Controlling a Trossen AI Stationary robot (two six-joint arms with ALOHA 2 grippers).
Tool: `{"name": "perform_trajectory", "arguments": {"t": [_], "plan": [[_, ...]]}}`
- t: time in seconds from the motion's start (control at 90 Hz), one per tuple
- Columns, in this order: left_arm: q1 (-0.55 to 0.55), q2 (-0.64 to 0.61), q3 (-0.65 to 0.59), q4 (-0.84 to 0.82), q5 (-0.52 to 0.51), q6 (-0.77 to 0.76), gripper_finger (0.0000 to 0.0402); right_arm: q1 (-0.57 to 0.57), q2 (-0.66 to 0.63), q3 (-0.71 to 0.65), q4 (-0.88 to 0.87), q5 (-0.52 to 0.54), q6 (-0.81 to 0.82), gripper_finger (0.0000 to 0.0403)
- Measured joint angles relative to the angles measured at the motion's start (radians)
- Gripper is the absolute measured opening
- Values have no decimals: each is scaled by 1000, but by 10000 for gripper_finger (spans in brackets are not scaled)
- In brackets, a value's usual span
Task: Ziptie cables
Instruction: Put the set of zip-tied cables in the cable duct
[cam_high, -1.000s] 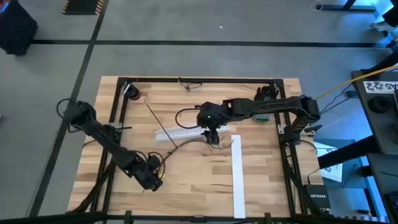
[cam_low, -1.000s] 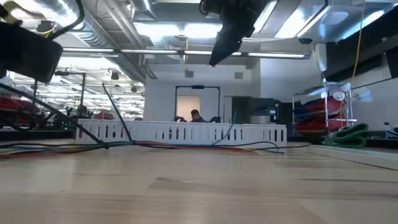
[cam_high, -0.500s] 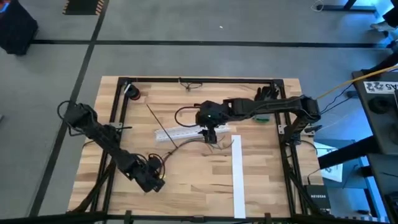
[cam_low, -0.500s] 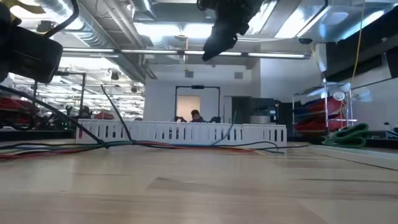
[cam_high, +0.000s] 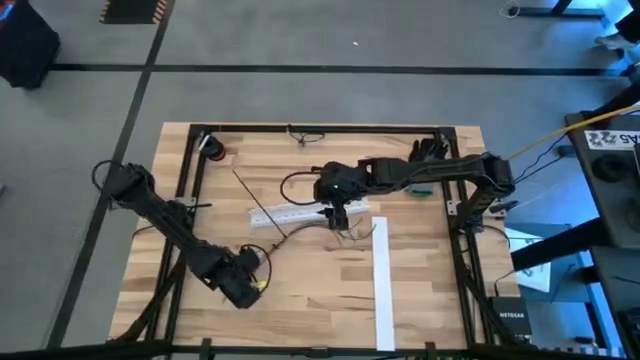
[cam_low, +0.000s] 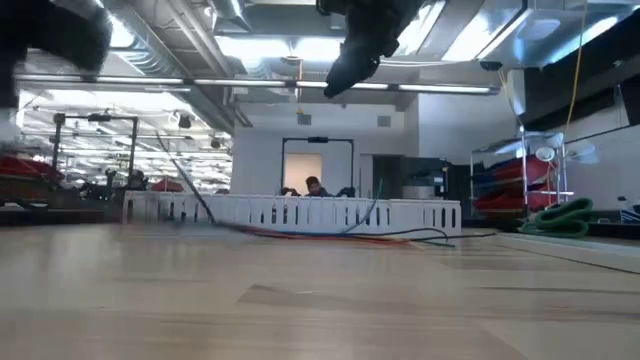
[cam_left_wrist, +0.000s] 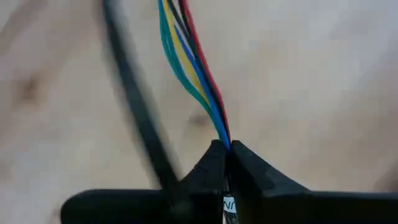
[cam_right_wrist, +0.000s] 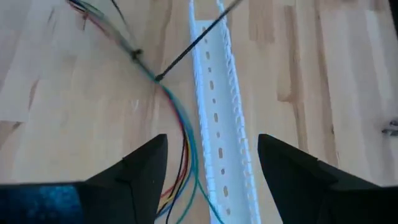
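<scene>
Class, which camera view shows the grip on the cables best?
The left wrist view: the left tool is shut on the coloured cables. The right wrist view shows them loose beside a white slotted strip; the high and low views show thin lines.

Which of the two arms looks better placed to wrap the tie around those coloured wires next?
Probably the right. The left gripper is shut on the cables near the table's front, so it is occupied. The right gripper hangs open above the cables and the white slotted strip at mid-table, free to work.
</scene>
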Motion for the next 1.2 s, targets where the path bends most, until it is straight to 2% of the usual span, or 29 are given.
{"name": "perform_trajectory", "arguments": {"t": [0.267, 0.533, 0.667, 0.8, 1.011, 1.2], "plan": [[20, -131, 128, -83, -25, 90, 0, -9, 0, 62, 9, -5, -105, 243], [99, -262, 185, -82, -166, 245, 0, -22, -4, 81, -11, -15, -119, 243], [159, -323, 188, -81, -185, 335, 0, -22, -12, 151, -26, -14, -130, 243], [215, -357, 188, -79, -184, 416, 0, -34, -13, 213, -39, -6, -76, 243], [271, -377, 188, -23, -184, 577, 0, -61, -5, 218, -45, 14, 39, 243], [276, -377, 188, -28, -182, 608, 0, -55, 3, 217, -32, 16, 76, 243]]}}
